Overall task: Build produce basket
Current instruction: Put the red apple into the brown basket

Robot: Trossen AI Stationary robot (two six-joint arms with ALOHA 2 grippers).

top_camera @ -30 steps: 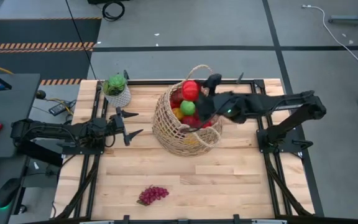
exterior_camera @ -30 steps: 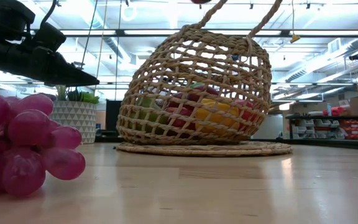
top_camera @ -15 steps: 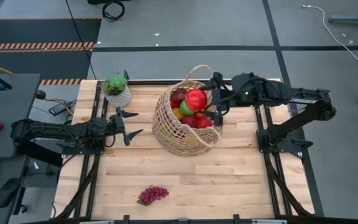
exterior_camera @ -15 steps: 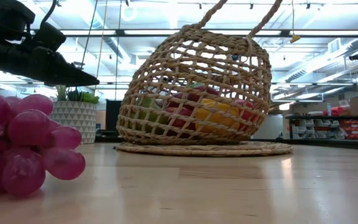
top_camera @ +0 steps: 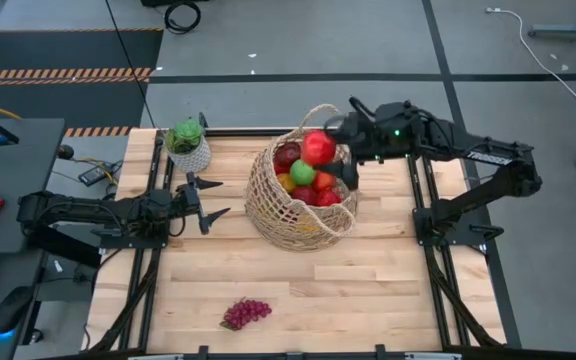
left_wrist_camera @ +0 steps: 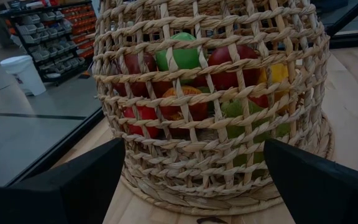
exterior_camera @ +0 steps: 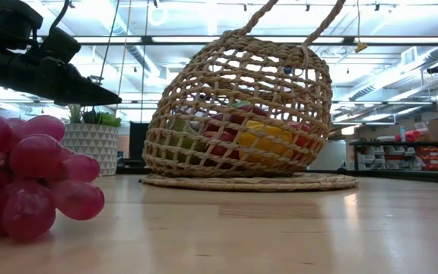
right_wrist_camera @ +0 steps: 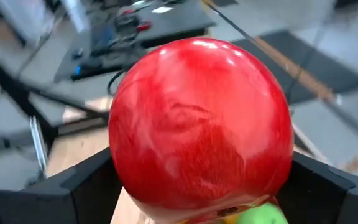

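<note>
Right wrist view fills with a glossy red apple (right_wrist_camera: pixel 201 121) clamped between the right gripper's (right_wrist_camera: pixel 201 186) two dark fingers (right_wrist_camera: pixel 86 183), the jaws spread wide around it. From overhead, that right gripper (top_camera: pixel 340 152) holds the apple (top_camera: pixel 318 147) just above the far rim of the wicker basket (top_camera: pixel 268 205), which sits directly beneath it.

Inside the basket, below the held fruit, lie a green apple (top_camera: pixel 302 172), a dark red apple (top_camera: pixel 287 155), an orange (top_camera: pixel 324 180) and further red and yellow pieces. Through the open tan weave the left wrist view shows round red, green and orange-yellow produce (left_wrist_camera: pixel 229 68) piled together. The basket is round, coarsely woven, with a loop handle (exterior_camera: pixel 295 19) rising from the top.

Well to the left, the left gripper (top_camera: pixel 208 200) hovers with fingers fully spread and holds nothing, pointed toward the basket's side. Just beyond it stands a small white patterned plant pot (top_camera: pixel 188 150). A purple grape bunch (top_camera: pixel 245 313), smooth and rounded, lies on the wooden table (top_camera: pixel 388 290), well apart from both grippers.
</note>
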